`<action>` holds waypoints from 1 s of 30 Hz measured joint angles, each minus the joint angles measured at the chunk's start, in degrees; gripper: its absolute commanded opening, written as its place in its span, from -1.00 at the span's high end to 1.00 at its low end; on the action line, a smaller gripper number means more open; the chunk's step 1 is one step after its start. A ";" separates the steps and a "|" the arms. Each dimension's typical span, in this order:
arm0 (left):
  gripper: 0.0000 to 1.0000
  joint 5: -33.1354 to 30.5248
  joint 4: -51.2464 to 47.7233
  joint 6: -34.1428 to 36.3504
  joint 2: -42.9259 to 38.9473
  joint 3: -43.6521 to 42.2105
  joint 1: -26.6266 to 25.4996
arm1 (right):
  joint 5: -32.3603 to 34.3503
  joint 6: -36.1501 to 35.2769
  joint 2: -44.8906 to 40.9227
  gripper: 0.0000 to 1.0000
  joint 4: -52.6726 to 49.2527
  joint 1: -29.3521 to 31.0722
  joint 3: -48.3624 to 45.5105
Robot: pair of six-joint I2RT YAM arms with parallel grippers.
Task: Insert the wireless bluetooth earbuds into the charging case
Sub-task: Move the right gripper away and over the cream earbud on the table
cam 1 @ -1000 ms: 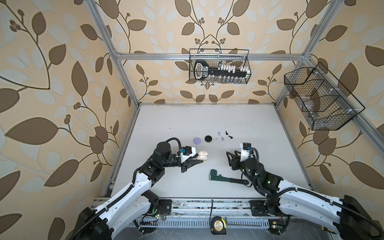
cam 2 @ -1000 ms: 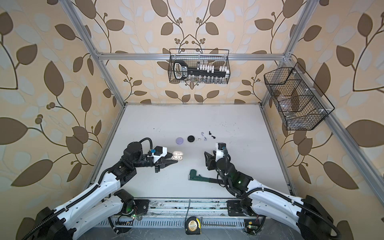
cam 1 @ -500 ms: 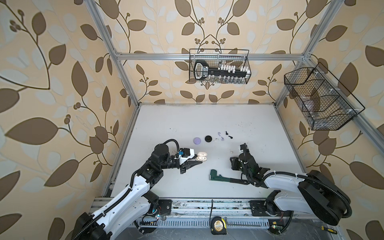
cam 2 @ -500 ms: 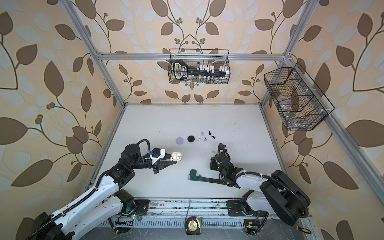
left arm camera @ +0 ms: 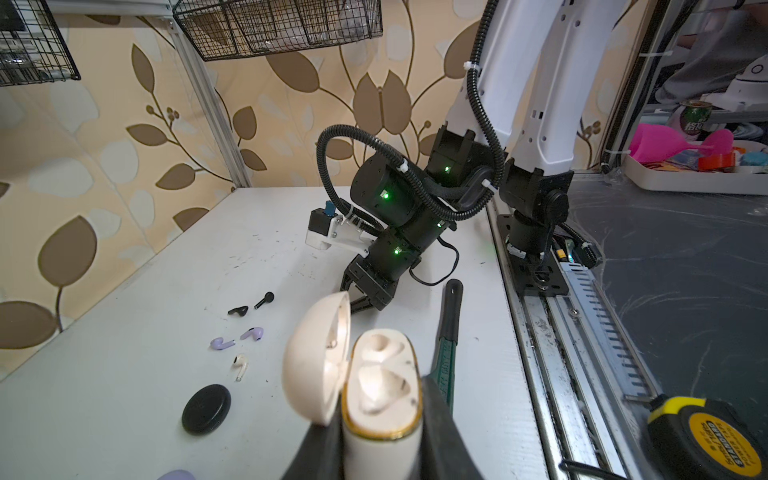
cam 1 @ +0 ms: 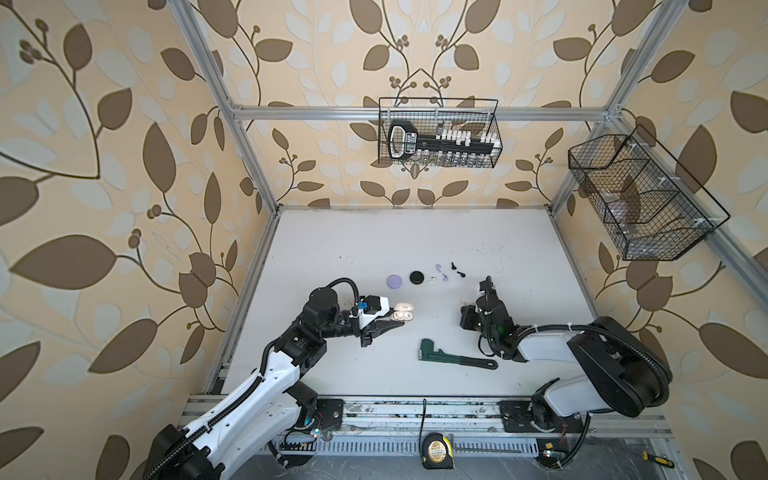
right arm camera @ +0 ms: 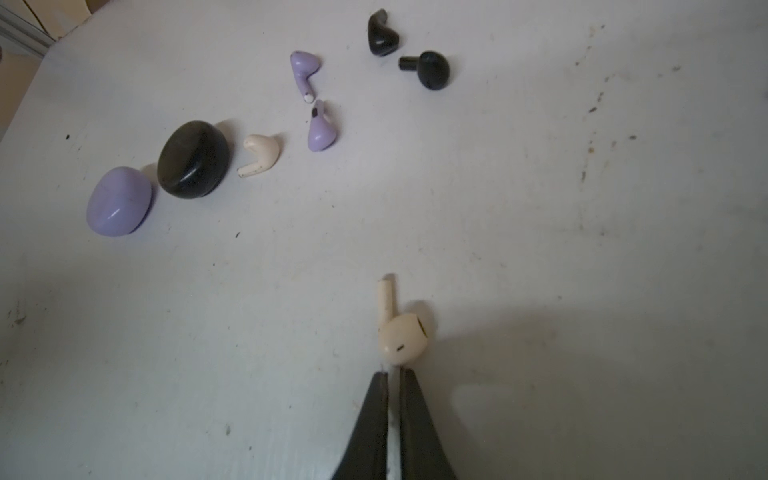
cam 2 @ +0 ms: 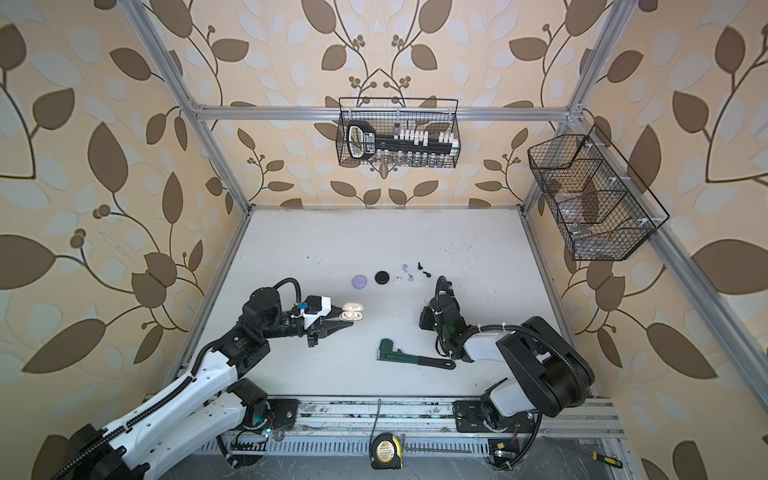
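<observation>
Left gripper (left arm camera: 380, 432) is clamped on the white case (left arm camera: 382, 386), its lid open. Right gripper (right arm camera: 392, 374), at 3 o'clock from that case in both top views, has its jaws closed together. 1 white earbud (right arm camera: 402, 336) lies just off their tips. The other white earbud (right arm camera: 259, 157), 2 lavender earbuds (right arm camera: 321, 133) and 2 black earbuds (right arm camera: 432, 70) lie at 3 o'clock from the black case (cam 1: 417, 277).

My cream charging case (left arm camera: 380, 386) sat between my left fingers (left arm camera: 440, 436), lid open, wells empty. One white earbud (right arm camera: 401, 338) lay at my right fingertips (right arm camera: 376, 399), stem pointing away; the other earbuds (right arm camera: 320, 133) lay farther beyond.
</observation>
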 measured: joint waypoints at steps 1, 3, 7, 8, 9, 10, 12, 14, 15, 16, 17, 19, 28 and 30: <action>1.00 -0.04 0.00 0.11 -0.04 0.00 0.00 | -0.02 -0.13 0.48 0.83 0.13 -0.28 0.39; 1.00 -0.31 -0.02 0.37 -0.07 0.00 0.00 | -0.02 -0.37 1.29 0.85 0.46 -0.98 0.94; 1.00 -1.09 -0.04 0.61 -0.04 0.00 0.00 | 0.11 -0.74 2.34 0.87 0.68 -1.73 1.79; 1.00 -1.18 -0.07 0.63 -0.04 0.00 0.00 | 0.28 -0.81 2.54 0.87 0.63 -1.81 1.99; 1.00 -1.27 -0.07 0.66 -0.04 0.00 0.00 | 0.44 -0.85 2.69 0.87 0.59 -1.86 2.16; 1.00 -1.33 -0.07 0.66 -0.04 0.00 0.00 | 0.50 -0.96 2.82 0.87 0.50 -1.92 2.38; 1.00 -1.33 -0.07 0.68 0.02 0.00 0.00 | 0.79 -1.22 3.21 0.87 -0.04 -2.14 3.08; 1.00 -1.36 -0.09 0.68 0.13 0.00 0.00 | 1.14 -1.51 3.85 0.87 -0.70 -2.34 4.04; 1.00 -1.36 -0.11 0.68 0.15 0.00 0.00 | 1.20 -1.70 4.24 0.87 -1.07 -2.49 4.70; 1.00 -1.36 -0.15 0.68 0.17 0.00 0.00 | 1.38 -1.86 4.59 0.87 -1.36 -2.58 5.20; 1.00 -1.36 -0.15 0.68 0.17 0.00 0.00 | 1.55 -1.92 5.07 0.87 -1.73 -2.78 5.88; 1.00 -1.36 -0.17 0.68 0.17 0.00 0.00 | 1.75 -2.10 5.88 0.87 -2.23 -3.04 6.95; 1.00 -1.38 -0.28 0.68 0.15 0.00 0.00 | 1.92 -2.45 9.44 0.78 -5.29 -3.30 12.57; 1.00 -1.40 -0.44 0.68 0.15 0.00 0.00 | 1.86 -2.51 10.84 0.78 -6.29 -3.30 14.84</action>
